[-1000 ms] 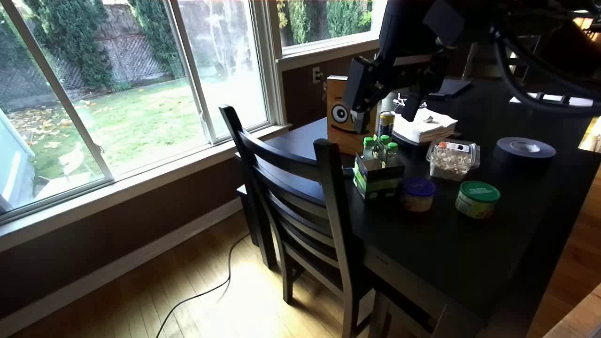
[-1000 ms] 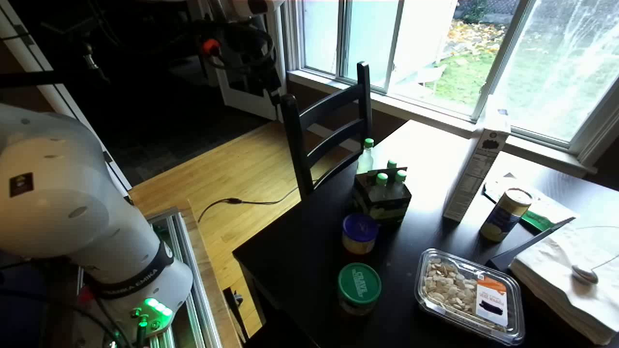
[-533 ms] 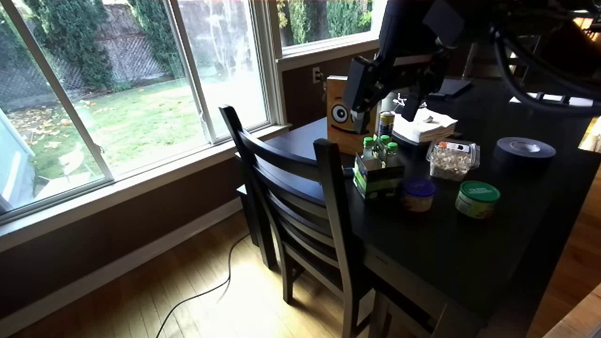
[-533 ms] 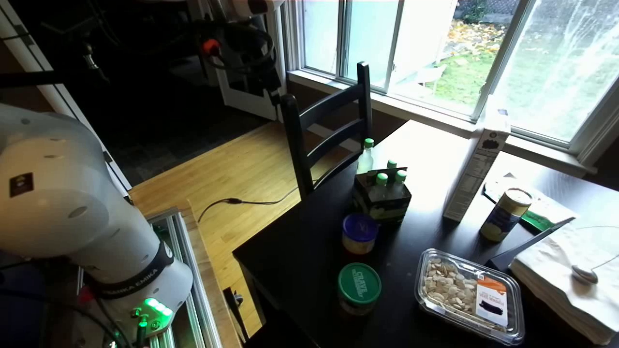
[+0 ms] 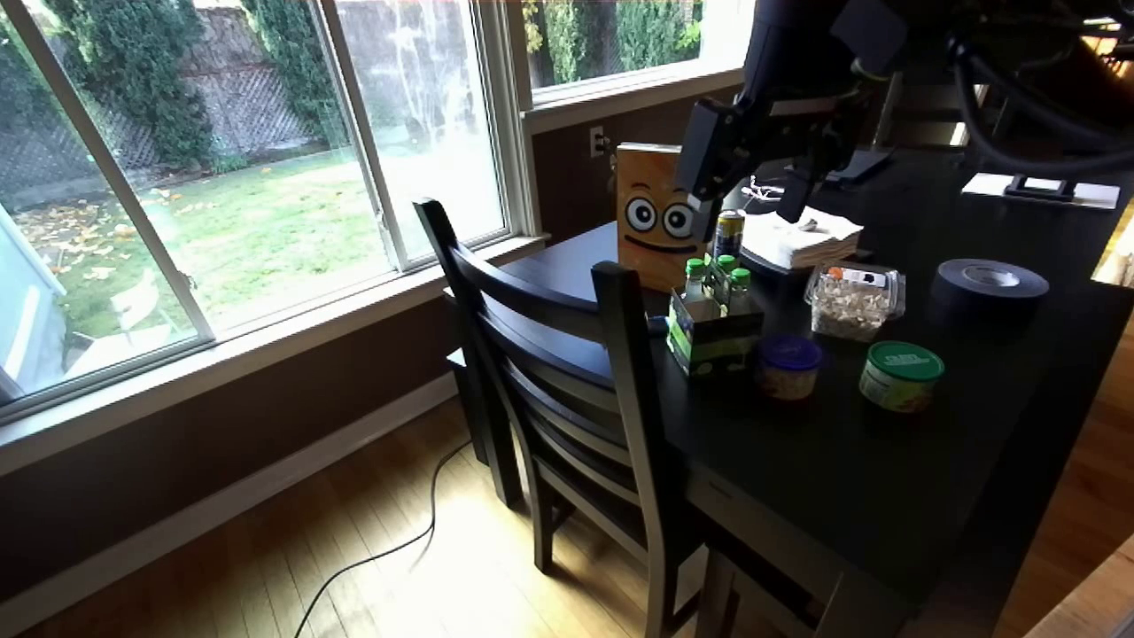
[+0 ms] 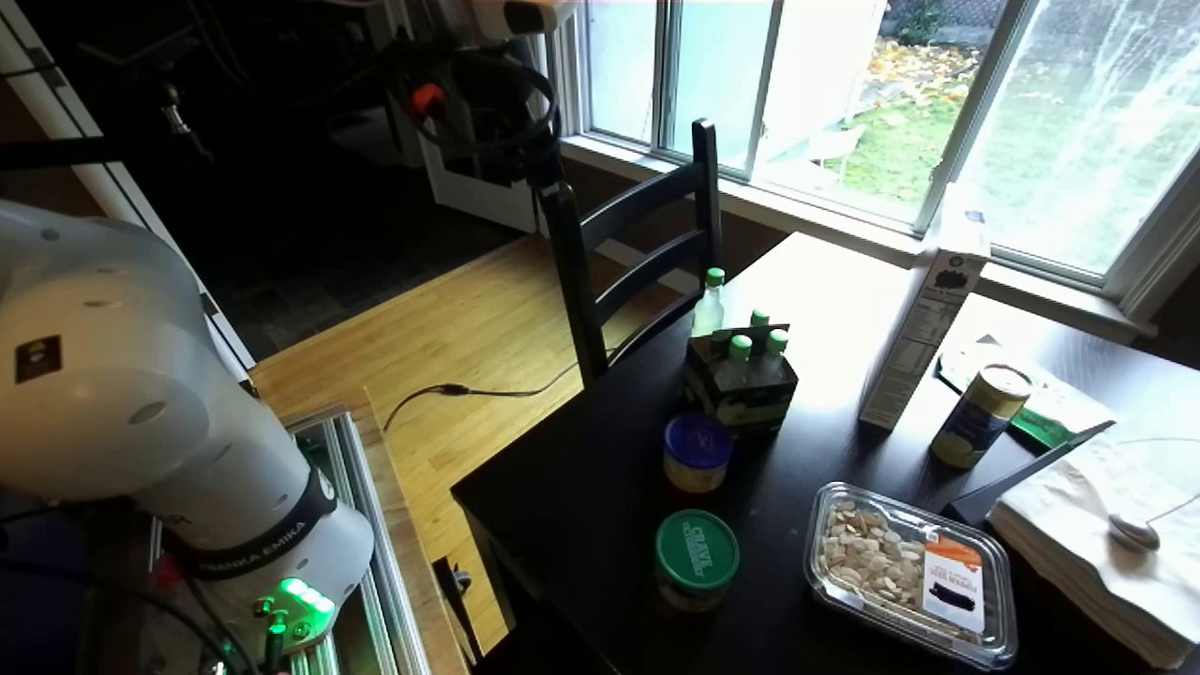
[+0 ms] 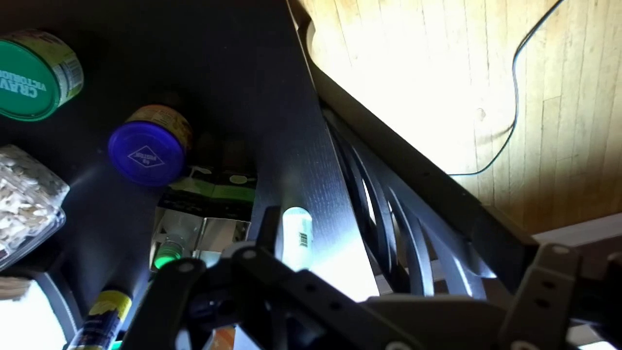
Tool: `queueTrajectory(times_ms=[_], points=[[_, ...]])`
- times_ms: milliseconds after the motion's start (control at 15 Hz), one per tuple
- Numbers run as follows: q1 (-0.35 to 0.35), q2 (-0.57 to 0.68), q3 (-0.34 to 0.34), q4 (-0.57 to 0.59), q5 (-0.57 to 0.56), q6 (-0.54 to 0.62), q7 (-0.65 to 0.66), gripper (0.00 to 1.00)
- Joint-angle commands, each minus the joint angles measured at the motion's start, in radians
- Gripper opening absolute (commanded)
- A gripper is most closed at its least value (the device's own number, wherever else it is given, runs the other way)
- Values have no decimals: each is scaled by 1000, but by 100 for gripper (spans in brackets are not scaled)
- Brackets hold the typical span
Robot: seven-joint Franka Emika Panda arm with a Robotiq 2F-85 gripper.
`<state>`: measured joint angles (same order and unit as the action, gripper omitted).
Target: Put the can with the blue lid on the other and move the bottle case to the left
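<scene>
The can with the blue lid (image 5: 788, 368) (image 6: 697, 452) (image 7: 147, 153) stands upright on the dark table, close beside the bottle case (image 5: 714, 341) (image 6: 750, 401) (image 7: 214, 194). The other can, with a green lid (image 5: 904, 363) (image 6: 697, 553) (image 7: 26, 82), stands apart from it. The bottle case holds green-capped bottles. A loose bottle (image 6: 710, 309) (image 7: 297, 236) stands beside the case. My gripper (image 5: 751, 209) is open and empty, above and behind the case in an exterior view. One of its fingers (image 7: 268, 228) shows in the wrist view, over the case's edge.
A tan box with a face (image 5: 656, 226), a tall can (image 6: 980, 417), a clear container (image 6: 900, 572) and napkins (image 5: 802, 237) stand around the case. A grey disc (image 5: 990, 282) lies on the table. A chair (image 5: 567, 381) stands against the table edge.
My gripper has shifted a little to the right and slightly up in an exterior view, uncovering more of the box's face. The cans and the bottle case have not moved.
</scene>
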<state>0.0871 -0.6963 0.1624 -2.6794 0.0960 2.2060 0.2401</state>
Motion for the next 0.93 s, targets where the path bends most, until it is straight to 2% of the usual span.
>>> queueTrajectory(times_ms=[0, 200, 400, 600, 867], points=[[-36, 17, -137, -52, -23, 44, -186, 100], [-77, 109, -257, -37, -49, 70, -371, 100], [-109, 235, -339, 30, -87, 82, -516, 100], [-127, 361, -383, 117, -128, 56, -625, 100], [-130, 523, -378, 243, -136, 54, -669, 100]])
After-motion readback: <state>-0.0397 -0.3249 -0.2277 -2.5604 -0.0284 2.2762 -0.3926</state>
